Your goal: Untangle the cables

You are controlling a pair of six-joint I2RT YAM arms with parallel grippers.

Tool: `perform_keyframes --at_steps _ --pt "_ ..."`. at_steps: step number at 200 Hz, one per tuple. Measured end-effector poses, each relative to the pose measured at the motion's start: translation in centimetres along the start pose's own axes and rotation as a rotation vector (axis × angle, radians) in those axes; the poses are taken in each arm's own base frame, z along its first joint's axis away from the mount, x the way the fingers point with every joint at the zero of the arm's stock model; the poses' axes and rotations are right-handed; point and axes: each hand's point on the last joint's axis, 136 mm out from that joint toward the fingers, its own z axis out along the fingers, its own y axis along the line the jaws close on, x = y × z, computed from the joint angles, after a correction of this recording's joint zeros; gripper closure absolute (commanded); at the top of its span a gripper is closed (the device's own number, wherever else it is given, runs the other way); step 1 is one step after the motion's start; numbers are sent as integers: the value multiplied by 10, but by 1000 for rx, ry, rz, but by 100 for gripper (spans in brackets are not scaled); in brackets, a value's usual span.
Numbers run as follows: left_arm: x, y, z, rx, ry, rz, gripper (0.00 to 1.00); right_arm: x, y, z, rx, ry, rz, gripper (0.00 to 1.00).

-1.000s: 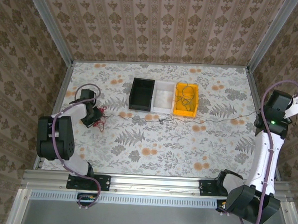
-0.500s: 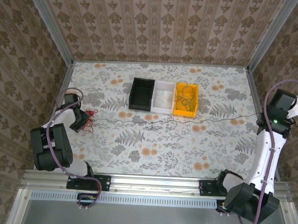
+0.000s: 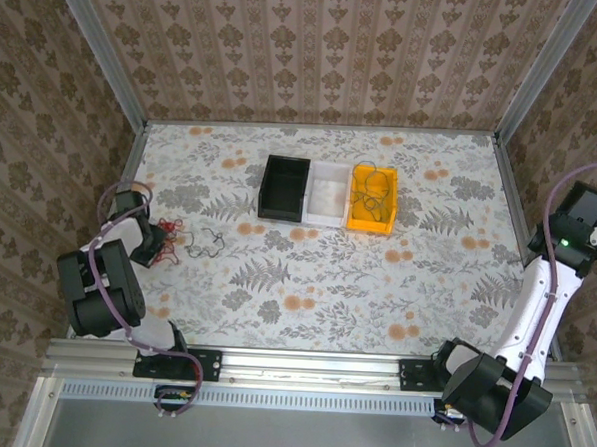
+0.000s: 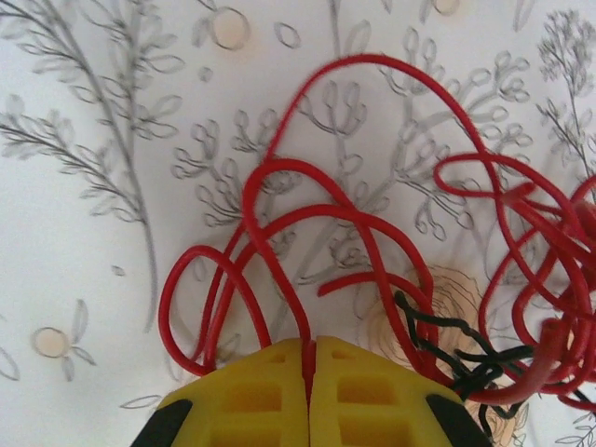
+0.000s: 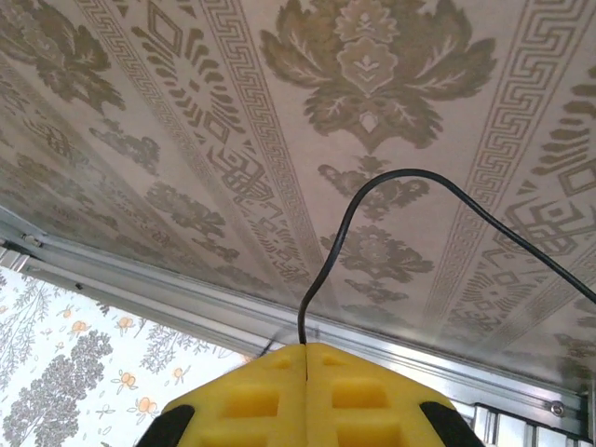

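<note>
A table [image 3: 305, 294] covered in pale cloth printed with grey fern sprays and small orange blossoms sits inside a booth. Brown damask wallpaper [image 3: 317, 54] lines the three walls, and aluminium posts [image 3: 97, 48] frame the corners.

A black bin [image 3: 284, 188] stands toward the back of the table. A white bin [image 3: 328, 193] touches its right side, and a yellow bin [image 3: 373, 198] comes next in the row, holding loose yellowish cables [image 3: 375, 188].

Well to the left of the black bin and nearer the arms, a red cable [image 4: 354, 219] lies in open loops on the cloth. The left gripper [image 4: 310, 343] is low over it, its yellow jaws pressed together and pinching one red strand. A thin dark cable [image 4: 456, 358] is knotted through the red loops, just to the right of the jaws. From above, it shows as a small dark coil [image 3: 205, 243] beside the red one.

Far to the right of the black bin, past the table's edge, the right gripper [image 5: 306, 349] is raised against the wallpaper. Its jaws are closed on a black cable [image 5: 372, 200], which arcs up and off to the right. An aluminium rail [image 5: 186, 303] runs below.
</note>
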Motion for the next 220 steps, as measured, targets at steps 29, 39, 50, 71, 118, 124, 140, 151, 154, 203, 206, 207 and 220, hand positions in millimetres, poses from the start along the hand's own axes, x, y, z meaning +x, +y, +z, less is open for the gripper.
perform_keyframes --at_steps 29,39,50,71,118,124,140,151,154,203,206,207,220 --pt "28 -44 -2 85 33 188 100 6 26 -7 -93 8 -54 99" --pt "47 -66 -6 142 54 284 100 8 38 -13 -145 5 -75 99" --pt "69 -89 -11 209 82 378 100 8 52 -22 -205 -2 -93 98" --pt "113 -121 -21 319 151 508 100 7 79 -44 -325 -20 -129 98" --pt "141 -128 -13 375 219 489 100 -33 177 -156 -766 -123 -178 97" --pt "141 -129 -13 378 219 482 100 -39 188 -171 -823 -135 -177 97" --pt "142 -130 -12 383 223 468 100 -48 220 -212 -979 -152 -188 96" --pt "142 -131 -12 384 225 465 100 -50 239 -236 -1065 -159 -197 96" --pt "142 -131 -12 385 225 466 100 -50 246 -243 -1089 -159 -207 96" --pt "143 -131 -12 386 224 468 100 -36 323 -310 -1317 -167 -295 96" --pt "143 -131 -12 386 224 468 100 -34 327 -311 -1323 -166 -300 95" --pt "143 -131 -12 387 225 468 100 -33 329 -311 -1325 -166 -304 95" --pt "143 -131 -12 386 225 468 100 -22 345 -313 -1338 -157 -330 96"
